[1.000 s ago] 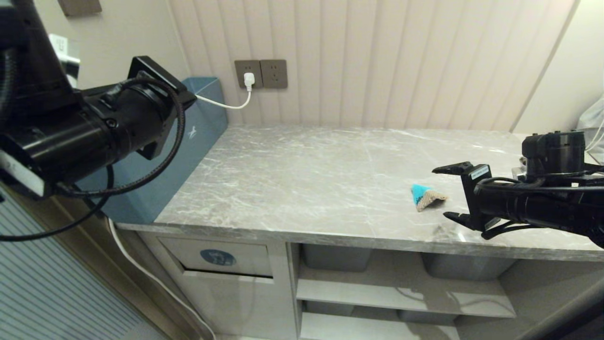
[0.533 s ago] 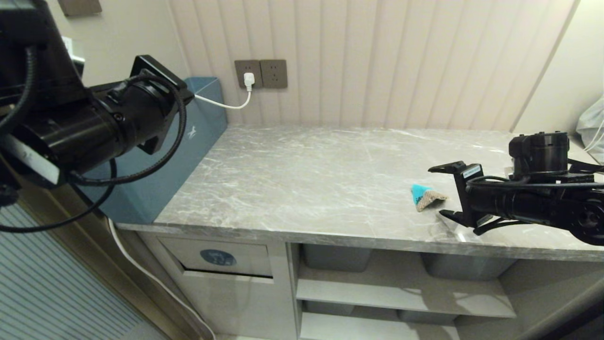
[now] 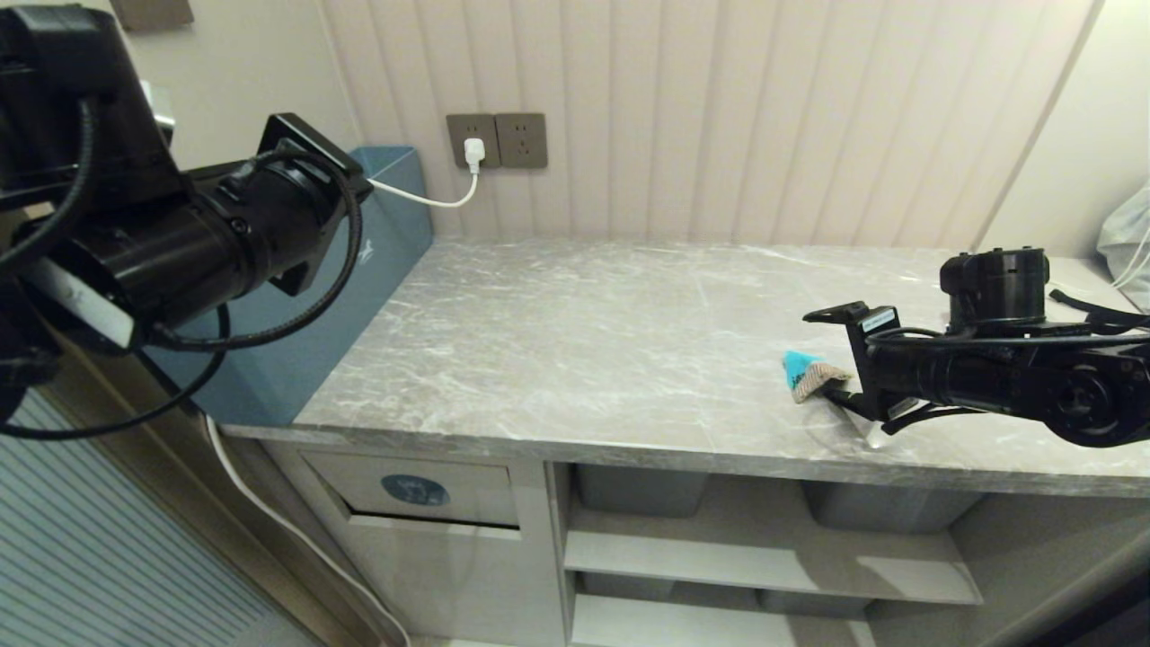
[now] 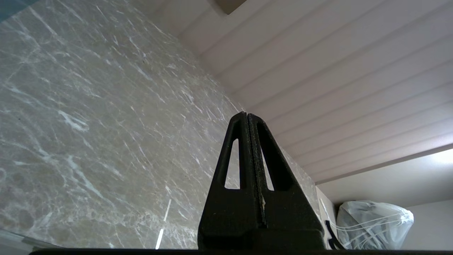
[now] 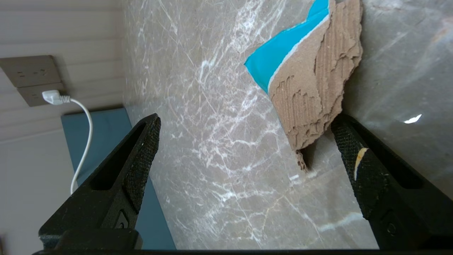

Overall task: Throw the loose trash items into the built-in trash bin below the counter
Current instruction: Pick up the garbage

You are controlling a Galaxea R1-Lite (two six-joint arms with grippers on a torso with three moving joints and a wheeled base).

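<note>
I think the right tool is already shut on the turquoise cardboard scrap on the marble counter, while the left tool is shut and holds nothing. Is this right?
Not quite. The right tool is wide open: the right wrist view shows the cardboard scrap lying on the marble counter just ahead of its spread fingers, not gripped. The rest holds: the left tool is shut and holds nothing.

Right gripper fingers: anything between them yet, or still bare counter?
Mostly bare counter. In the right wrist view the open right gripper has only the cardboard scrap's torn tip reaching beside one finger; the other finger stands clear of it.
</note>
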